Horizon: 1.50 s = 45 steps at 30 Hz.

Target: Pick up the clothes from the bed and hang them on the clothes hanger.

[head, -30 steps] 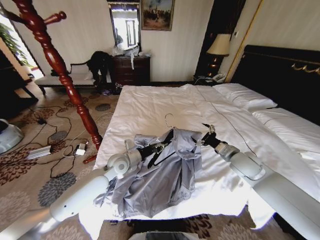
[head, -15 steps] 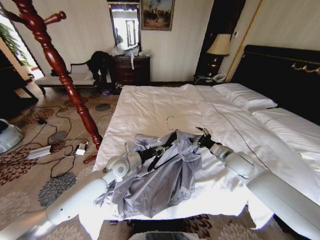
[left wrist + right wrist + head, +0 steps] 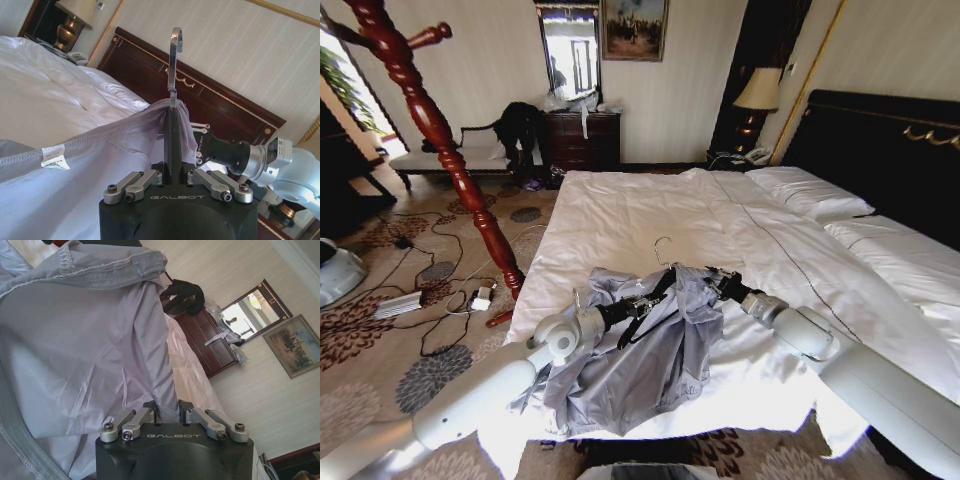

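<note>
Currently, the left pincer [image 3: 170, 172] is clenched on the dark bar of the clothes hanger [image 3: 171, 107], holding it so that the silver hook rises above the fabric. The right pincer [image 3: 167, 407] is clenched on a fold of the clothes [image 3: 85, 345], the grey-blue shirt cloth passing between its fingers. In the head view both pincers meet at the collar region of the clothes [image 3: 640, 360], left pincer [image 3: 642, 303] on one side and right pincer [image 3: 712, 280] on the other, with the hanger hook [image 3: 662, 245] standing above the shirt. The shirt is lifted at its top; its lower part drapes over the foot edge of the bed [image 3: 640, 210].

Step in hand, as judged: threading the hanger into the shirt, with the collar drawn around the hook base. The next move calls for the left pincer to let go of the hanger bar and move to the hanger's other arm while the right keeps hold of the fabric. A red wooden stand [image 3: 440, 135] is beside the bed.
</note>
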Motion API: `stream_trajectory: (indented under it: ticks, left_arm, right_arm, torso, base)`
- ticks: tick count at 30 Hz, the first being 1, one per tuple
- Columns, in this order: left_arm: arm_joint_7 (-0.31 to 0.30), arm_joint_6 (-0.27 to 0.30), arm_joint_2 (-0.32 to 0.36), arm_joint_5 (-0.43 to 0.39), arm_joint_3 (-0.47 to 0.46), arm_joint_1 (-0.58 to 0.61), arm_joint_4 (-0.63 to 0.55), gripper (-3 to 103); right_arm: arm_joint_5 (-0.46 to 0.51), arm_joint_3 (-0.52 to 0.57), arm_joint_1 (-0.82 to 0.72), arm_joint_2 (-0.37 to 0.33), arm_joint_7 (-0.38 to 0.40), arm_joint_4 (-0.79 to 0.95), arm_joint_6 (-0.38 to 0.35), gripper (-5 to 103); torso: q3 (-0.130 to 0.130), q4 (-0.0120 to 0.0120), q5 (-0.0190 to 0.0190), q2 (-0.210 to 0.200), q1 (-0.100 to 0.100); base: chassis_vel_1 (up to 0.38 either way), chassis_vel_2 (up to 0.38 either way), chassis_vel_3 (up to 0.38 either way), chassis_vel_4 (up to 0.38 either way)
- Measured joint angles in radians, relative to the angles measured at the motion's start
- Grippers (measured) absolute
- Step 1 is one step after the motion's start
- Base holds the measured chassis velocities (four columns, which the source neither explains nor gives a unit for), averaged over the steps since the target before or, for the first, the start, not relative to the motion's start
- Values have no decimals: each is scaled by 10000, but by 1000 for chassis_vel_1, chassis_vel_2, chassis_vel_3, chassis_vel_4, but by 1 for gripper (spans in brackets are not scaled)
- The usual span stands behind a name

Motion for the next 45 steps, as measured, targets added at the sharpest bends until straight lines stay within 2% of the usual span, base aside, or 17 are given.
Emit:
stream_trajectory:
  ticks: [5, 7, 9, 10, 12, 13, 15, 16, 17, 19, 22, 23, 25, 28, 31, 40, 45]
  left_arm:
    - [-458, 94, -1, -171, -103, 87, -132, 15]
    - [-565, 114, -22, -207, -140, 98, -145, 12]
    - [-892, 212, -85, -272, -248, 117, -124, 20]
    - [-1017, 213, -99, -288, -307, 117, -120, 20]
    - [-1236, 209, -95, -295, -439, 117, -142, 31]
    - [-1236, 209, -95, -295, -439, 117, -142, 31]
    - [-1710, 198, -66, -298, -542, 157, -222, 42]
    - [-1839, 181, -41, -302, -587, 188, -246, 42]
    - [-1958, 163, 44, -301, -659, 231, -286, 53]
    - [-2037, 146, 150, -296, -730, 273, -328, 53]
    - [-2159, 123, 354, -302, -909, 399, -601, 70]
    - [-2159, 123, 354, -302, -909, 399, -601, 70]
    - [-2381, 57, 550, -271, -1038, 494, -947, 80]
    - [-2461, 16, 853, -222, -1164, 584, -1286, 85]
    - [-2480, -1, 1305, -160, -1619, 900, -1735, 98]
    - [-2744, -45, 1710, -482, -3169, 1670, -2659, 100]
    - [-3269, -46, 1745, -552, -3943, 2094, -2307, 100]
  right_arm:
    - [-38, 139, -144, -60, 2, 23, 93, 21]
    - [-41, 169, -192, -60, 28, 34, 94, 21]
    - [-46, 291, -323, -56, 136, 63, 105, 21]
    - [-61, 350, -406, -52, 176, 70, 112, 21]
    - [-112, 459, -559, -48, 247, 67, 116, 19]
    - [-112, 459, -559, -48, 247, 67, 116, 19]
    - [-148, 550, -691, -26, 283, 77, 136, 19]
    - [-175, 579, -717, -5, 288, 78, 152, 19]
    - [-208, 618, -747, 29, 305, 77, 165, 19]
    - [-218, 643, -769, 68, 347, 70, 166, 19]
    - [-255, 680, -837, 176, 402, 57, 185, 19]
    - [-255, 680, -837, 176, 402, 57, 185, 19]
    - [-356, 729, -971, 291, 438, -17, 248, 18]
    - [-490, 769, -1098, 401, 499, -109, 324, 17]
    - [-574, 844, -1199, 528, 572, -129, 375, 17]
    - [-611, 1036, -1298, 544, 730, -29, 415, 17]
    - [-561, 1136, -1373, 459, 761, 88, 387, 17]
  torso:
    - [0, -2, -1, 1, 0]
    - [0, -1, 0, 1, -1]
    - [0, -1, -2, 0, 0]
    - [0, -3, -2, 0, 0]
    - [0, -3, -1, 1, 0]
    - [0, -3, -1, 1, 0]
    - [0, -3, 0, 0, 0]
    - [0, -4, -1, 0, -1]
    - [0, -3, -1, 1, 0]
    - [0, -2, 0, 0, 0]
    - [0, 0, -2, 0, 0]
    - [0, 0, -2, 0, 0]
    - [0, -3, -2, 1, 0]
    - [0, -5, 0, 1, -1]
    - [0, 1, -1, 1, -1]
    - [0, -3, -1, 1, -1]
    - [0, -5, -2, 1, -1]
  base:
    - [0, 0, 0, 0]
    - [0, 0, 0, 0]
    - [0, 0, 0, 0]
    - [0, 0, 0, 0]
    - [0, 0, 0, 0]
    - [0, 0, 0, 0]
    - [0, 0, 0, 0]
    - [0, 0, 0, 0]
    - [0, 0, 0, 0]
    - [0, 0, 0, 0]
    - [0, 0, 0, 0]
    - [0, 0, 0, 0]
    - [0, 0, 0, 0]
    - [0, 0, 0, 0]
    - [0, 0, 0, 0]
    - [0, 0, 0, 0]
    - [0, 0, 0, 0]
